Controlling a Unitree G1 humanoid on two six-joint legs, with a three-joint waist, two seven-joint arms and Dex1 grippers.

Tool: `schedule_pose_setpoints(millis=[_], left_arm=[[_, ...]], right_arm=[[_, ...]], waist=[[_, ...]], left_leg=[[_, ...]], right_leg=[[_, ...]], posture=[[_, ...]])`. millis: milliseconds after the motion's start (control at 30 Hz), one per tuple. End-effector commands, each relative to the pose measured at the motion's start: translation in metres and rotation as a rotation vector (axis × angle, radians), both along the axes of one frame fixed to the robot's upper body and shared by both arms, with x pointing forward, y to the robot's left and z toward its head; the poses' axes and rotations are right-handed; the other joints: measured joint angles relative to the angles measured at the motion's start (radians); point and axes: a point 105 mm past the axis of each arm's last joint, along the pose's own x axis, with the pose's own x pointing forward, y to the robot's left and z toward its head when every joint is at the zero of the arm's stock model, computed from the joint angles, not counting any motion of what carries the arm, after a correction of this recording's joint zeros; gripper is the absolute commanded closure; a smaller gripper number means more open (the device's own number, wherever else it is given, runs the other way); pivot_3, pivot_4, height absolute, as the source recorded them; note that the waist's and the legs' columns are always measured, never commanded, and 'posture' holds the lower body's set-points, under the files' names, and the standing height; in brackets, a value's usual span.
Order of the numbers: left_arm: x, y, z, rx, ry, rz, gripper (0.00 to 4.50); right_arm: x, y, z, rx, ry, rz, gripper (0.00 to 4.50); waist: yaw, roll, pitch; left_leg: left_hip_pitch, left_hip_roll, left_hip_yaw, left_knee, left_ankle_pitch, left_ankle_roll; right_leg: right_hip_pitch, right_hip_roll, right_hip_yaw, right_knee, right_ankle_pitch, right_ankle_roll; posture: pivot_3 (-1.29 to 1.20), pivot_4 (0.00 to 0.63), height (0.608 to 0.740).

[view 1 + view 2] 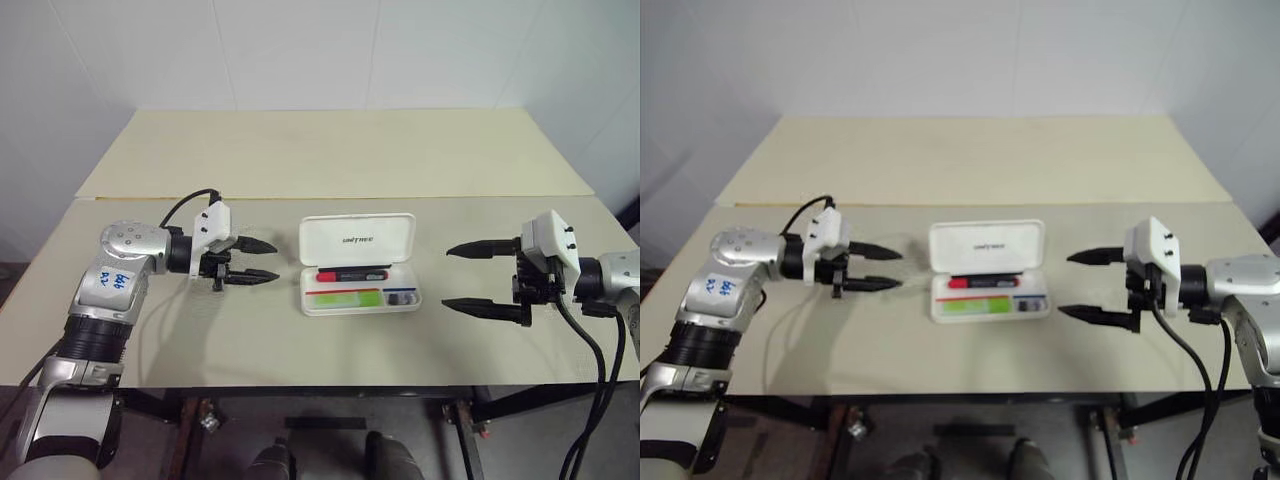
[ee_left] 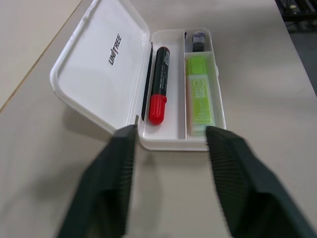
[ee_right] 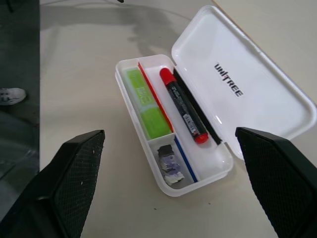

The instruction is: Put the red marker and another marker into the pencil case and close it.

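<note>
The white pencil case [image 1: 358,239] lies open in the middle of the table, its lettered lid tilted back. Inside, the red marker [image 1: 352,273], red and black, lies along the hinge side. The lime-green highlighter [image 1: 345,298] lies in the front compartment. My left gripper [image 1: 277,259] hovers just left of the case, pointing at it, fingers apart with nothing between them. My right gripper [image 1: 446,277] hangs to the right of the case, a little farther off, open wide and empty. The wrist views show the marker [image 2: 159,84] and highlighter [image 3: 146,101] side by side in the case.
A small dark grey item [image 3: 169,162] sits in the case's short end compartment. A paler board [image 1: 340,150] covers the back of the table beyond a seam. The table's front edge [image 1: 320,383] runs close below the case. A black cable [image 1: 590,350] hangs from my right wrist.
</note>
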Motion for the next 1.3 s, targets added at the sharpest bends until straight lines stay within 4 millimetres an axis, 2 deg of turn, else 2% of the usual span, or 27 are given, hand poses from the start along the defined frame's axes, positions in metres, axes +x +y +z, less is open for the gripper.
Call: schedule_pose_setpoints(millis=[33,100,133,233,533,633,733,967,1167,1300], left_arm=[[0.0,0.003,0.017,-0.035,-0.045,0.004,3.66],[0.005,0.003,0.018,-0.046,-0.064,0.034,4.29],[0.008,0.002,0.02,-0.071,-0.062,0.049,4.44],[0.019,0.001,0.021,-0.097,-0.07,0.113,4.44],[0.063,-0.01,0.003,-0.03,-0.093,0.315,4.44],[0.077,-0.02,0.0,-0.03,-0.087,0.348,4.44],[0.083,-0.032,-0.001,-0.035,-0.082,0.329,4.44],[0.076,-0.059,0.002,-0.061,-0.112,0.163,4.44],[0.057,-0.06,0.008,-0.063,-0.151,-0.001,4.44],[0.04,-0.06,-0.006,0.024,-0.109,-0.121,4.44]], right_arm=[[0.002,0.001,0.011,0.0,-0.062,-0.005,0.0],[0.004,0.002,0.011,-0.001,-0.065,-0.006,0.0],[0.004,0.003,0.01,-0.002,-0.066,-0.006,0.0],[0.005,0.004,0.009,-0.008,-0.071,-0.011,0.0],[0.005,0.008,0.009,-0.016,-0.079,-0.013,0.0],[0.005,0.01,0.009,-0.015,-0.082,-0.015,0.0],[0.005,0.011,0.008,-0.013,-0.083,-0.016,0.0],[0.004,0.013,0.006,-0.006,-0.084,-0.022,0.0],[0.003,0.012,0.005,0.002,-0.092,-0.04,0.0],[0.004,0.011,0.003,0.006,-0.093,-0.046,0.0]], waist=[[0.001,0.0,0.0],[0.002,0.0,0.0],[0.003,0.0,0.0],[0.003,0.0,0.0],[0.005,0.0,0.0],[0.005,0.0,0.0],[0.005,0.0,0.0],[0.004,-0.001,0.0],[0.004,-0.001,0.0],[0.002,-0.001,0.0]], left_leg=[[0.0,0.0,0.0,0.0,0.0,0.0],[0.0,0.0,0.0,0.0,0.0,0.0],[0.0,0.0,0.0,0.0,0.0,0.0],[0.0,0.0,0.0,0.0,0.0,0.0],[0.0,-0.001,0.0,0.0,0.001,-0.001],[-0.001,-0.001,0.0,0.0,0.001,-0.001],[-0.001,-0.001,0.0,0.001,0.001,-0.001],[-0.001,-0.001,0.001,0.001,0.001,-0.002],[-0.001,-0.001,0.001,0.001,0.001,-0.002],[-0.001,0.0,0.001,0.001,0.001,-0.002]], right_leg=[[0.0,0.0,0.0,0.0,0.0,0.0],[0.0,0.0,0.0,0.0,0.0,0.0],[0.0,0.0,0.0,0.0,0.0,0.0],[0.0,0.0,0.0,0.0,0.0,0.0],[0.0,0.0,0.0,-0.001,0.0,0.0],[0.0,0.0,0.0,-0.001,0.0,0.001],[0.0,0.0,0.0,-0.001,0.001,0.001],[0.0,0.0,0.0,-0.002,0.001,0.001],[0.0,0.0,0.0,-0.002,0.001,0.001],[0.0,0.0,0.0,-0.002,0.001,0.001]], posture=[[0.0,0.15,0.74],[0.0,0.15,0.74],[0.0,0.15,0.74],[0.0,0.15,0.74],[0.0,0.15,0.74],[0.0,0.15,0.74],[0.0,0.15,0.74],[0.0,0.15,0.74],[0.0,0.15,0.74],[0.0,0.15,0.74]])
